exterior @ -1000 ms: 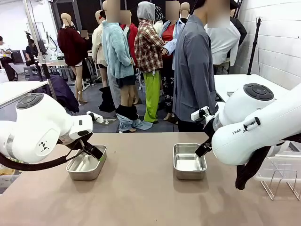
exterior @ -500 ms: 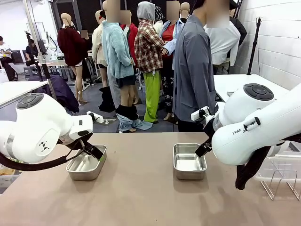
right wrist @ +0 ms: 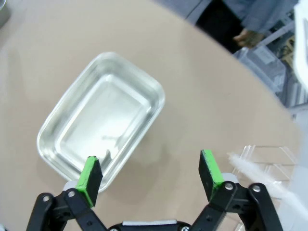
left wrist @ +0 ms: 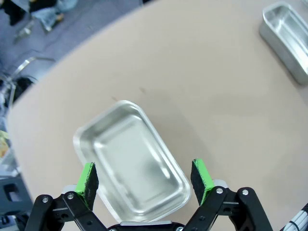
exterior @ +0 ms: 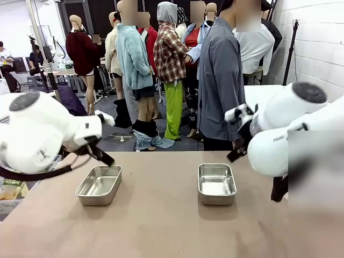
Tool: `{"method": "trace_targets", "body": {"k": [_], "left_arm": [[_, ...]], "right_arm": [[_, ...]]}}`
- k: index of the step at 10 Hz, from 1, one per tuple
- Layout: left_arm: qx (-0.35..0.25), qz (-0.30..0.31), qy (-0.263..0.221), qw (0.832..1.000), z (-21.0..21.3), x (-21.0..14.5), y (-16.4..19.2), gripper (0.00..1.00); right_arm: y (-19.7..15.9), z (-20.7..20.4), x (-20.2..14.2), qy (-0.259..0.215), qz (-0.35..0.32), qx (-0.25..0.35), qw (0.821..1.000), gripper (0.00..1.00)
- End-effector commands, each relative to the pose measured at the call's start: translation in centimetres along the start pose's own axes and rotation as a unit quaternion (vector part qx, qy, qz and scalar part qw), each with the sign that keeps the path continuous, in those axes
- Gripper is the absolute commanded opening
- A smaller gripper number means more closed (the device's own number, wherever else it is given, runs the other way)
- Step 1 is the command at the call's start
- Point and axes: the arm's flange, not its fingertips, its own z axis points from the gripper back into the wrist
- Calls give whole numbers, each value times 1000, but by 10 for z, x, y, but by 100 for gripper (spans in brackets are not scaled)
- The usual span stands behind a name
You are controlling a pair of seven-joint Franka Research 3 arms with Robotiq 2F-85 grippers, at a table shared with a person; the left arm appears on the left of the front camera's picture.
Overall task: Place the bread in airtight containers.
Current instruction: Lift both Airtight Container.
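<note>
You've got the left gripper (left wrist: 144,175) (black fingers, green pads) hanging right over the left shiny rectangular steel tin (left wrist: 130,163), jaws wide apart, nothing btwn them. Same w/ the right gripper (right wrist: 150,174): spread, empty, above the near edge of the right steel tin (right wrist: 101,120). Both tins sit on the tan table (exterior: 161,226), well apart, one in front of each arm. That's prob so each arm can serve its own tin w/o crossing the middle. Both tins are bare inside, no lids on, open side up, so ready to take bread. A person in a grey shirt (exterior: 220,80) stands at the far edge, behind the right tin. My read: task is at the very start, nothing loaded. Next you'll need bread within reach of either arm, approached w/ jaws open.
</note>
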Motion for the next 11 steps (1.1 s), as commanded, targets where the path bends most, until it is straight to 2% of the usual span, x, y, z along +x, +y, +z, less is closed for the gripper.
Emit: {"method": "trace_targets", "body": {"k": [1,2,3,5,7,8,9,10,11], "left_arm": [[59,-6,-27,998,58,8,34,100],[93,15,-24,995,83,3,59,100],[96,33,-24,995,104,-7,87,100],[82,71,-21,994,125,-32,134,100],[79,114,-24,990,143,-54,169,100],[77,130,-22,988,149,-64,181,100],[70,144,-28,987,151,-73,188,100],[47,154,-36,986,146,-74,179,100],[85,137,-22,987,146,-72,184,100]], "right_arm": [[-37,38,11,-50,-40,-52,997,100],[-73,56,9,-60,-82,-92,991,100],[-119,74,2,-62,-139,-128,980,100],[-219,100,-28,-39,-234,-175,956,100],[-288,113,-75,-11,-313,-196,929,100],[-307,112,-95,-3,-346,-207,915,100],[-317,109,-112,-3,-365,-203,908,100],[-310,99,-119,-7,-355,-186,916,100],[-318,119,-120,3,-340,-213,916,100]]}}
